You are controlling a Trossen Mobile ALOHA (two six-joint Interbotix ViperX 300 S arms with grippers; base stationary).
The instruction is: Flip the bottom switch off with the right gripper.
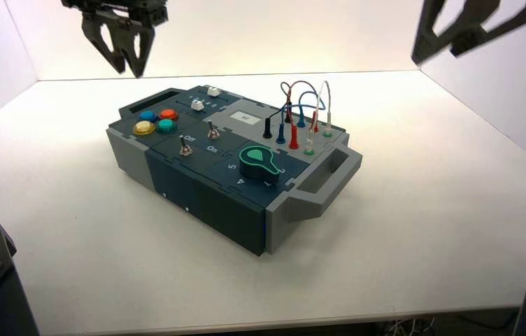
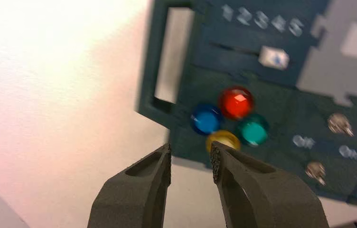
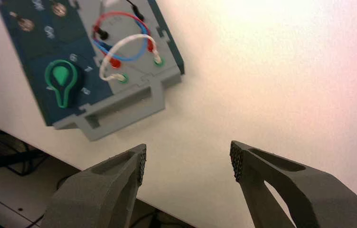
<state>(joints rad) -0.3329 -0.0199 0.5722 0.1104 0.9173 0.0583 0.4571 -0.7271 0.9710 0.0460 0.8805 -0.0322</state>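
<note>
The box's top is bearing the bottom switch point(image 1: 185, 148), standing near the front wall of the box point(image 1: 211, 210); right gripper point(image 1: 449, 47) is hovering right of the box, left gripper point(image 1: 129, 71) above its button end, both spreading their jaws.

High view: the left pincer point(image 1: 129, 73) and right pincer point(image 1: 436, 59) are cut off by the top edge. Left wrist view: the box point(image 2: 281, 97) is cropped; its lettering point(image 2: 303, 141) is blurred. Right wrist view: the bottom switch point(image 3: 25, 24) is blurred.
</note>
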